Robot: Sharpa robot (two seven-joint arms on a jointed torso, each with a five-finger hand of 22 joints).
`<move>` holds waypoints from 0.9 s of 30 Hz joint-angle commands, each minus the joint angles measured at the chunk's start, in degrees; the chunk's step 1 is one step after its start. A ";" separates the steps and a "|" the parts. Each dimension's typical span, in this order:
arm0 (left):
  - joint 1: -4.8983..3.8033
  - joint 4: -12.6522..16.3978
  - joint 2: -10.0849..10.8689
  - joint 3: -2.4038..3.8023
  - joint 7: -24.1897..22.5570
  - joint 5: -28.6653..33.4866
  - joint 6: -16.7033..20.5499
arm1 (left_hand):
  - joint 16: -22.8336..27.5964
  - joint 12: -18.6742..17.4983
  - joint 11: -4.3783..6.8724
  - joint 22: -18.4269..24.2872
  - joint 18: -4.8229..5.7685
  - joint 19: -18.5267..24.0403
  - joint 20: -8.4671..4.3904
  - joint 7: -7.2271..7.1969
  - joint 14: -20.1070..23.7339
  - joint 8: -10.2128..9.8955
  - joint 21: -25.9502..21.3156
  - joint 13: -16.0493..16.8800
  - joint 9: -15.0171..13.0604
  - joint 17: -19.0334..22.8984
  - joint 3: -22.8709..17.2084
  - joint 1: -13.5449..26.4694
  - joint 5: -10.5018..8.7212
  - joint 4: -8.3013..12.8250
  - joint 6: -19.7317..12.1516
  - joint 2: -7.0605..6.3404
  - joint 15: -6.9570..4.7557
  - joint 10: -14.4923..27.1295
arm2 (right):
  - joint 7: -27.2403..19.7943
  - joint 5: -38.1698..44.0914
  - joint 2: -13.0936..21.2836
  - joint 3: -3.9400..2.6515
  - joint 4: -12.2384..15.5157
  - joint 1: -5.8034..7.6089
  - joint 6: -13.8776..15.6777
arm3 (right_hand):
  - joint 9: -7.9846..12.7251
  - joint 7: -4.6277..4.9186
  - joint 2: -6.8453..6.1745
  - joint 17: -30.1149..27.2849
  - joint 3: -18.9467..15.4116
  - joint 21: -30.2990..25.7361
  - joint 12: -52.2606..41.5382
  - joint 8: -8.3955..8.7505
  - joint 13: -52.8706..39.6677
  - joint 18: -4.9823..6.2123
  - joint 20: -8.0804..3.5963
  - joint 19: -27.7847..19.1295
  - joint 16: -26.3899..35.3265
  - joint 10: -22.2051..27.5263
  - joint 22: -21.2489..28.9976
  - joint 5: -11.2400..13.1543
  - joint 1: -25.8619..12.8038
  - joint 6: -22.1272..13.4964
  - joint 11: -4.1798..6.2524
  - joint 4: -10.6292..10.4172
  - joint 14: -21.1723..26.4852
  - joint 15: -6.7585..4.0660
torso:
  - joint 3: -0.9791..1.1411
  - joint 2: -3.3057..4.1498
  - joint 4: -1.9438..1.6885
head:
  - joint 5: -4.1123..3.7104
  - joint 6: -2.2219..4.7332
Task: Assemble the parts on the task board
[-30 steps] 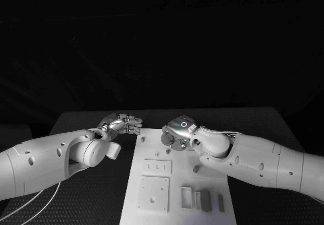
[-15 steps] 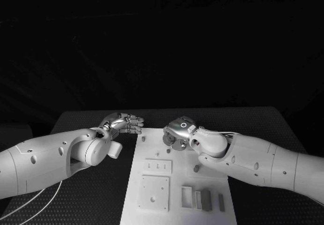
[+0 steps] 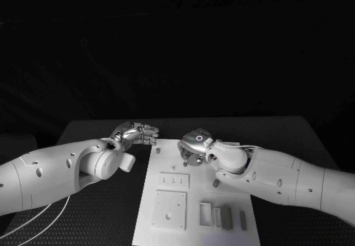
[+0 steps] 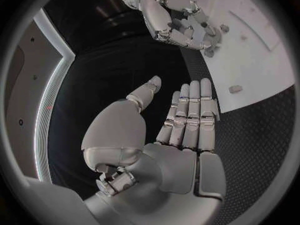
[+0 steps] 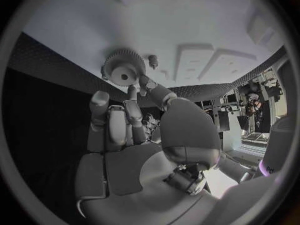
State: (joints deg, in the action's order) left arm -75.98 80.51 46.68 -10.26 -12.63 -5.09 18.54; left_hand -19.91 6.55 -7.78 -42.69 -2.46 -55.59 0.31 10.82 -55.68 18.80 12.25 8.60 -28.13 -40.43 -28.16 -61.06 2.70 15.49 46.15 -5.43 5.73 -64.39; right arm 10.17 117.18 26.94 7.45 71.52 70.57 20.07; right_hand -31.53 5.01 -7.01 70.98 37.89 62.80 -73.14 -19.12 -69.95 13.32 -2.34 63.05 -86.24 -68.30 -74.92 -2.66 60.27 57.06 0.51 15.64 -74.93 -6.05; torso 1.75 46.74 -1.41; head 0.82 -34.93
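Access, as I saw it: the task board ran down the table's middle. My right hand, pinching a gear, blocked its far end beside a small peg. My left hand, fingers straight and together, blocked the board's far left edge. Raised blocks obstructed the near end. I found open table along the far side.

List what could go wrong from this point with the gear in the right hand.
1. The right hand holds the gear only at its fingertips, so it might slip or tilt.
2. The small peg on the task board sits beside the gear; lowering off-centre could jam it.
3. The left hand hovers open nearby and might get bumped.
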 commanded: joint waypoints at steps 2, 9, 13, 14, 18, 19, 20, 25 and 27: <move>-0.07 0.10 -0.16 0.06 -0.45 0.12 -0.49 | 0.23 -0.24 -0.31 -0.09 -0.99 0.46 0.07 0.13 0.01 -0.20 -0.32 0.07 -0.10 -0.08 0.17 0.10 0.20 0.07 -0.34 -0.04 0.38 -0.07 | -0.53 0.82 -0.48 0.03 -0.60 -0.08 -0.57 | 0.09 0.87 -0.37 -0.10 0.19 -0.13 0.31 0.25 0.17 1.68 -0.44 -0.01 0.09 0.01 -0.47 -0.22 0.03 0.56 -0.16 0.13 0.11 0.00 | -0.03 0.00 -0.01 | 0.09 -0.05; -0.07 0.07 -0.15 0.06 -0.41 0.12 -0.48 | 0.26 -0.27 -0.32 -0.10 -0.98 0.46 0.07 0.14 0.01 -0.21 -0.34 0.07 -0.10 -0.11 0.18 0.12 0.19 0.06 -0.35 -0.04 0.38 -0.08 | -0.78 0.65 -1.06 0.06 -1.61 -0.16 -0.57 | 0.15 0.96 -0.54 -0.35 0.21 -0.22 0.44 0.48 0.30 1.68 -0.43 -0.03 0.14 0.11 -0.44 -0.22 0.02 0.30 -0.24 0.17 0.27 0.05 | -0.05 0.00 -0.04 | 0.06 -0.06; -0.07 0.07 -0.17 0.06 -0.41 0.12 -0.48 | 0.28 -0.28 -0.32 -0.11 -0.99 0.46 0.07 0.15 0.01 -0.21 -0.35 0.08 -0.11 -0.12 0.18 0.12 0.20 0.07 -0.36 -0.04 0.39 -0.08 | -0.81 0.52 -1.15 0.06 -1.73 -0.17 -0.22 | 0.20 1.06 -0.65 -0.53 0.24 -0.29 0.53 0.67 0.38 1.68 -0.42 -0.04 0.18 0.19 -0.42 -0.22 0.03 0.07 -0.33 0.19 0.39 0.11 | -0.03 0.00 -0.03 | 0.08 -0.04; -0.07 0.06 -0.16 0.06 -0.41 0.12 -0.48 | 0.28 -0.29 -0.32 -0.11 -0.99 0.46 0.07 0.15 0.01 -0.22 -0.35 0.08 -0.11 -0.13 0.18 0.12 0.19 0.06 -0.36 -0.04 0.39 -0.08 | -0.78 0.48 -1.11 0.06 -1.72 -0.17 0.20 | 0.27 1.16 -0.81 -0.71 0.26 -0.36 0.73 0.87 0.58 1.68 -0.41 -0.07 0.23 0.43 -0.41 -0.22 0.03 -0.20 -0.42 0.20 0.54 0.18 | -0.04 -0.02 -0.01 | 0.10 -0.05; -0.08 0.09 -0.09 0.06 -0.39 0.12 -0.45 | 0.29 -0.30 -0.32 -0.11 -0.99 0.46 0.08 0.15 0.01 -0.22 -0.36 0.08 -0.11 -0.14 0.18 0.12 0.19 0.06 -0.37 -0.05 0.39 -0.07 | -0.71 0.12 -0.92 0.06 -1.54 -0.17 1.39 | 0.44 1.42 -1.31 -1.28 0.33 -0.55 1.18 1.33 1.04 1.68 -0.34 -0.18 0.36 0.96 -0.37 -0.22 -0.06 -0.79 -0.68 0.06 1.03 0.39 | -0.02 -0.03 0.05 | 0.14 -0.02; -0.08 0.09 -0.08 0.06 -0.39 0.12 -0.44 | 0.30 -0.30 -0.32 -0.12 -0.99 0.46 0.08 0.16 0.01 -0.23 -0.36 0.08 -0.11 -0.14 0.18 0.12 0.19 0.06 -0.37 -0.05 0.39 -0.07 | -0.73 0.00 -0.83 0.06 -1.41 -0.17 1.95 | 0.49 1.51 -1.51 -1.41 0.36 -0.60 1.39 1.48 1.25 1.68 -0.31 -0.20 0.39 1.21 -0.35 -0.22 -0.11 -0.97 -0.76 -0.04 1.14 0.46 | -0.02 -0.03 0.06 | 0.15 0.01; -0.08 0.09 -0.08 0.06 -0.39 0.12 -0.46 | 0.30 -0.31 -0.32 -0.12 -0.99 0.46 0.08 0.16 0.01 -0.23 -0.36 0.08 -0.11 -0.15 0.18 0.13 0.19 0.06 -0.37 -0.05 0.39 -0.07 | -0.76 -0.27 -0.74 0.06 -1.29 -0.17 2.43 | 0.54 1.59 -1.81 -1.67 0.39 -0.66 1.61 1.60 1.47 1.68 -0.28 -0.22 0.45 1.49 -0.34 -0.22 -0.16 -1.11 -0.84 -0.16 1.36 0.54 | -0.01 -0.03 0.07 | 0.16 0.03; -0.08 0.09 -0.05 0.06 -0.40 0.12 -0.46 | 0.31 -0.32 -0.33 -0.12 -0.99 0.47 0.08 0.16 0.01 -0.24 -0.37 0.08 -0.11 -0.16 0.18 0.12 0.19 0.07 -0.38 -0.06 0.39 -0.07 | -0.88 -1.45 0.08 0.06 -0.24 -0.18 5.17 | 0.96 2.08 -4.12 -2.68 1.05 -1.02 2.71 2.58 2.52 1.68 -0.09 -0.21 0.68 3.04 -0.22 -0.21 -0.27 -2.46 -1.30 -1.85 2.16 0.95 | 0.05 -0.02 0.06 | 0.17 0.08; -0.08 0.10 -0.02 0.06 -0.40 0.12 -0.48 | 0.32 -0.33 -0.33 -0.12 -0.99 0.46 0.08 0.17 0.00 -0.24 -0.37 0.08 -0.11 -0.17 0.18 0.13 0.20 0.06 -0.39 -0.05 0.39 -0.07 | -0.92 -1.67 0.51 0.05 0.32 -0.18 5.94 | 1.13 2.29 -4.84 -3.00 1.31 -1.09 2.81 2.91 2.68 1.68 -0.06 -0.14 0.69 3.24 -0.22 -0.22 -0.16 -2.92 -1.49 -2.72 2.35 1.13 | 0.06 -0.02 0.05 | 0.16 0.06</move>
State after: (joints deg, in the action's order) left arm -75.99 80.49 46.71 -10.26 -12.61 -5.09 18.53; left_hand -19.91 6.55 -7.78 -42.73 -2.45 -55.59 0.31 10.82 -55.68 18.80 12.25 8.59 -28.17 -40.52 -28.16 -61.06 2.70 15.49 46.15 -5.43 5.73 -64.39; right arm 9.77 116.37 27.29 7.51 71.48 70.42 23.04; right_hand -30.42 7.18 -11.50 68.00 39.18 61.90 -70.53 -16.44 -67.29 13.30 -2.01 62.73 -85.74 -65.30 -74.91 -2.66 60.16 54.67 -1.02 13.08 -72.80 -4.95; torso 1.77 46.71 -1.37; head 0.98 -34.87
